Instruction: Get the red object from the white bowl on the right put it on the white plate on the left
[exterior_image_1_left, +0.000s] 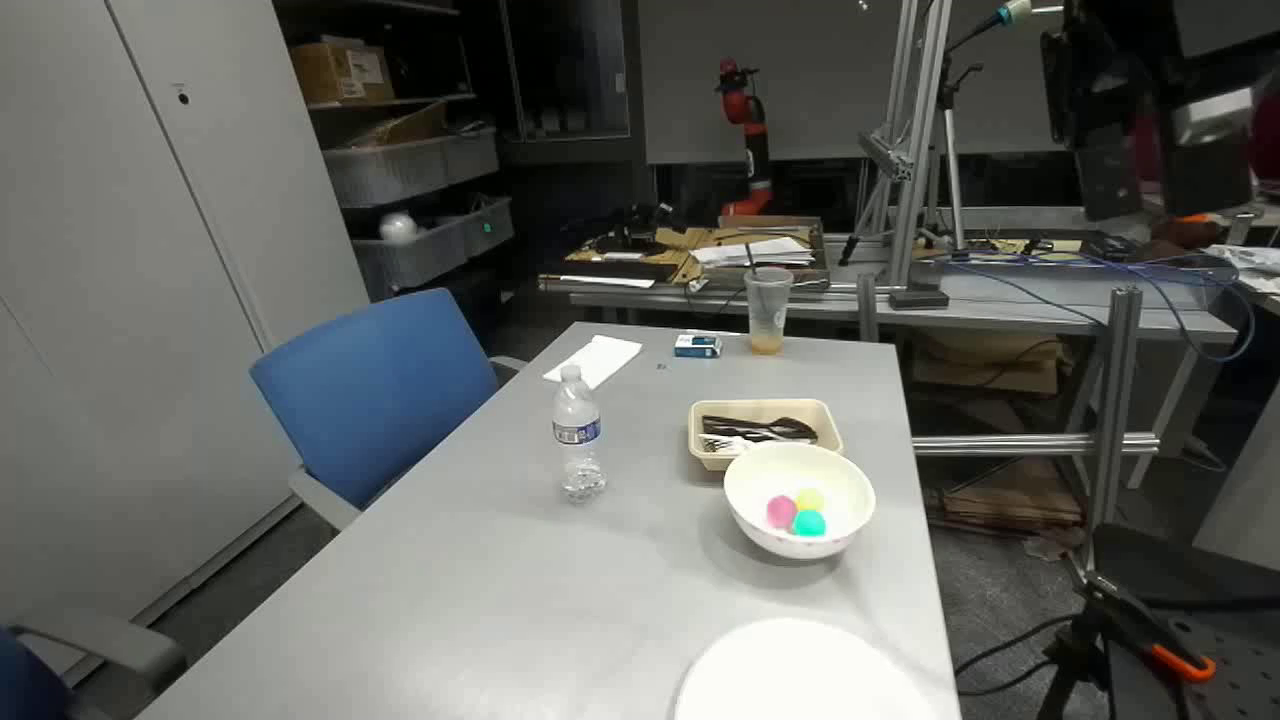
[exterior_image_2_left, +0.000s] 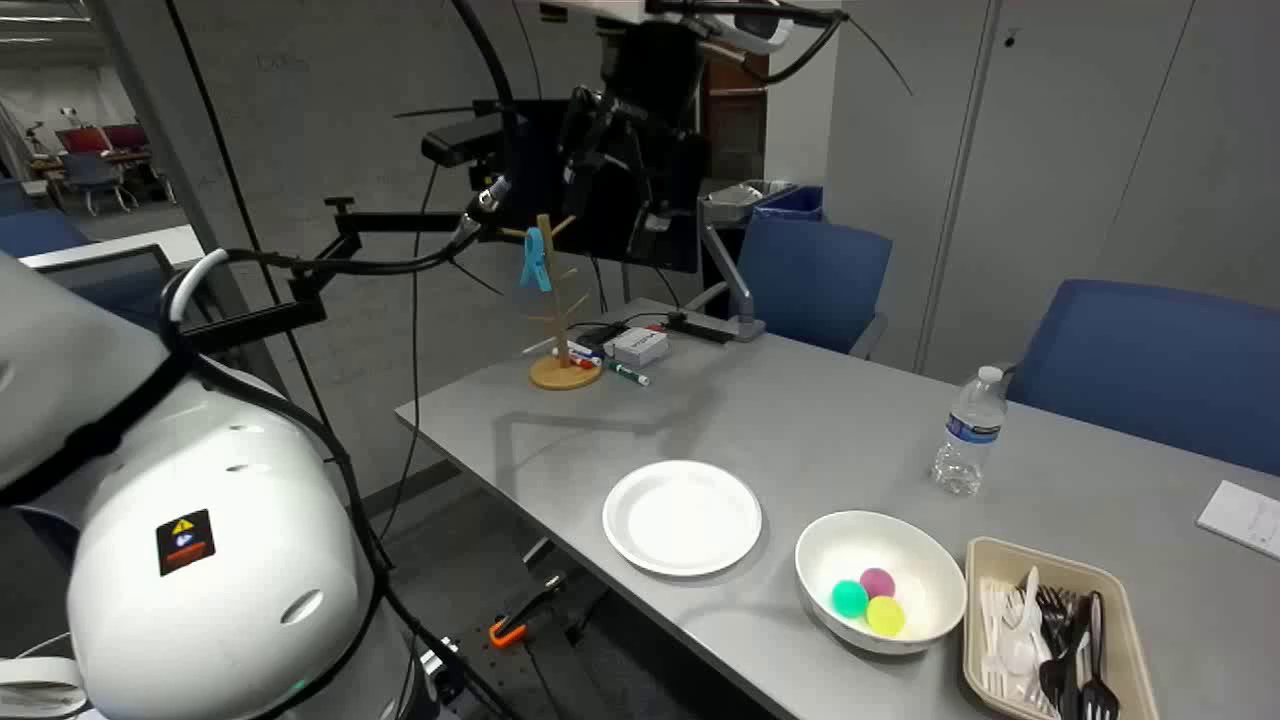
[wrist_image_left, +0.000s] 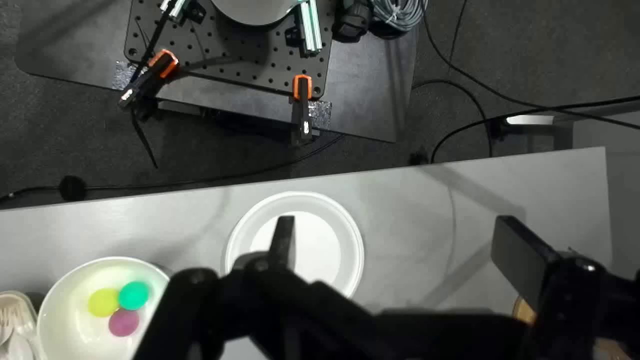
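In the wrist view, the black two-fingered pincer (wrist_image_left: 395, 235) is released, its fingers (wrist_image_left: 520, 262) spread wide above the smooth grey counter (wrist_image_left: 410, 200). The large, flat, round white plate (wrist_image_left: 317, 245) lies near the upper long edge, partly hidden by one finger. The deep, round white bowl (wrist_image_left: 70, 320) sits along that edge, farther from the visible corner. Inside it rests the small, rounded magenta piece (wrist_image_left: 124, 322), just beside a rounded yellow piece (wrist_image_left: 103, 302) and a rounded green piece (wrist_image_left: 133, 295).

In an exterior view, a rectangular beige tray (exterior_image_1_left: 712, 460) of plastic cutlery (exterior_image_1_left: 760, 430) stands directly behind the bowl, near the right-hand long edge. The magenta piece shows in the bowl; the plate, cut off by the frame, lies by the same edge. A clear plastic bottle (exterior_image_1_left: 577, 435) stands toward the opposite long edge. Near the far short edge are a clear plastic cup (exterior_image_1_left: 768, 310) holding amber liquid and a small blue-and-white box (exterior_image_1_left: 698, 346); white paper (exterior_image_1_left: 600, 360) lies by the far left corner.

In an exterior view, a light wooden peg stand (exterior_image_2_left: 562, 340) bearing a light-blue clip (exterior_image_2_left: 536, 260) stands near the left-hand short edge, the pincer high above that end. Plate and bowl lie apart along the edge nearest the white robot arm (exterior_image_2_left: 220, 560), the magenta piece in the bowl.
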